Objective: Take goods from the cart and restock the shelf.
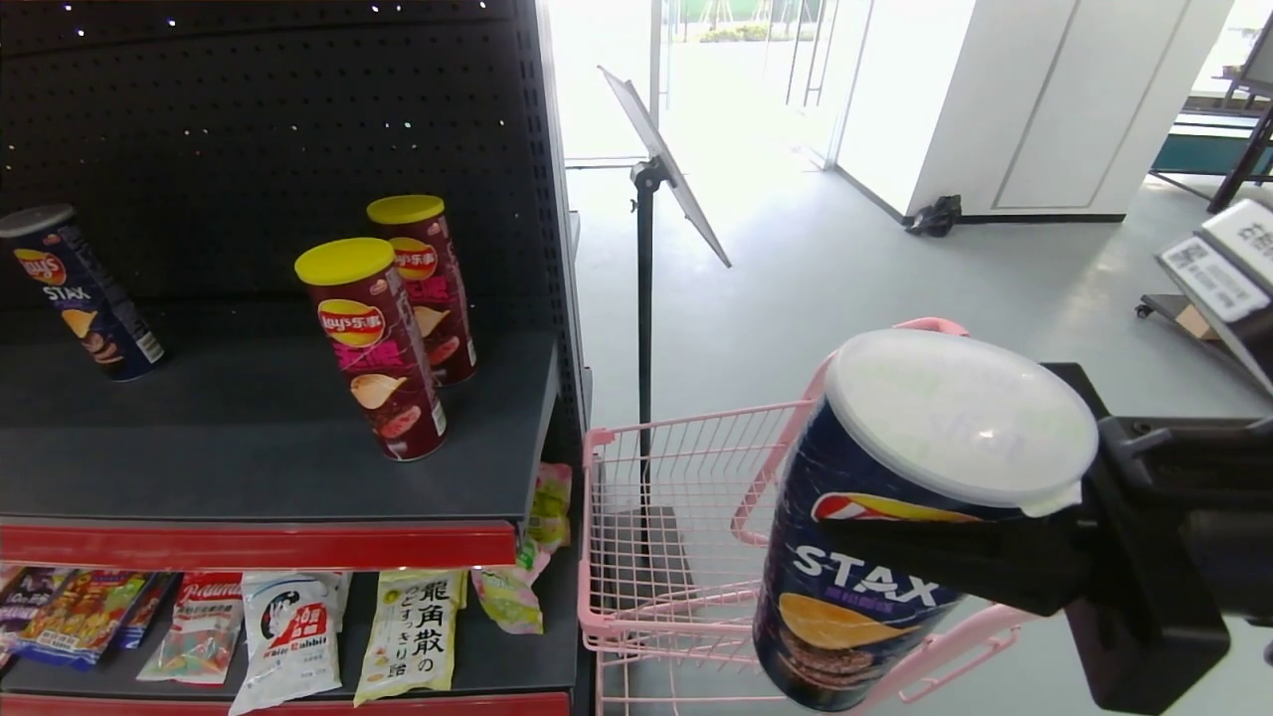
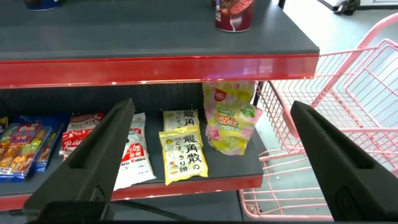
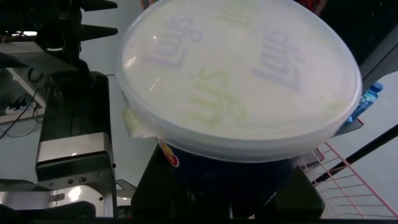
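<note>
One pink cart [image 1: 686,418] beside dark shelf [image 1: 249,438]

Dark shelf [image 1: 249,457]: two red cans [image 1: 373,348], one blue can [image 1: 85,293]; snack bags [image 1: 288,636] below

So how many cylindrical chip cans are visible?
4: front maroon can, rear maroon can, dark blue can on the grey shelf; white-lidded blue can in the right gripper.
</note>
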### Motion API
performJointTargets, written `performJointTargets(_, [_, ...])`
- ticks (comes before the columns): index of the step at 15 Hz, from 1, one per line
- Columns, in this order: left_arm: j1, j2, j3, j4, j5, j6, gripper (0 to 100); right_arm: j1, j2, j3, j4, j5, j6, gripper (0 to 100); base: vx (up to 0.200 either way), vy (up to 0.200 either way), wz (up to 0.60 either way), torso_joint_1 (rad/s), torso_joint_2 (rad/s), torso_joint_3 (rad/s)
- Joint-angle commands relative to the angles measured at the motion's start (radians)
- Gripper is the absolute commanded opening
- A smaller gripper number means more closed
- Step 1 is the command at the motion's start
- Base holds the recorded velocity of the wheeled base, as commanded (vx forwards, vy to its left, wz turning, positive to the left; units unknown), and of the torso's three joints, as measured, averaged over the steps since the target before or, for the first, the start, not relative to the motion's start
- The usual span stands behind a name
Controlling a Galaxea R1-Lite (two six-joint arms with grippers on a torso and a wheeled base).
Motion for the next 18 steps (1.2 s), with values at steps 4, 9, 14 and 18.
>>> performJointTargets(4, [0.0, 0.001, 0.0, 0.0, 0.0, -0.001, 100, -0.017, -0.06, -0.001, -0.002, -0.001, -0.007, 0, 0.0, 0.0, 0.0, 0.0, 0.0, 0.0])
performJointTargets(9, [0.0, 0.001, 0.0, 0.0, 0.0, 0.001, 100, -0.015, -0.094, 0.0, 0.001, -0.058, -0.022, 0, 0.0, 0.0, 0.0, 0.0, 0.0, 0.0])
performJointTargets(14, [0.0, 0.0, 0.0, 0.0, 0.0, 0.001, 100, -0.014, -0.093, 0.0, 0.002, -0.151, -0.022, 0, 0.0, 0.0, 0.0, 0.0, 0.0, 0.0])
performJointTargets(18, [0.0, 0.001, 0.0, 0.0, 0.0, -0.002, 100, -0.012, -0.082, 0.003, 0.002, -0.177, -0.022, 0, 0.0, 0.1, 0.0, 0.002, 0.0, 0.002])
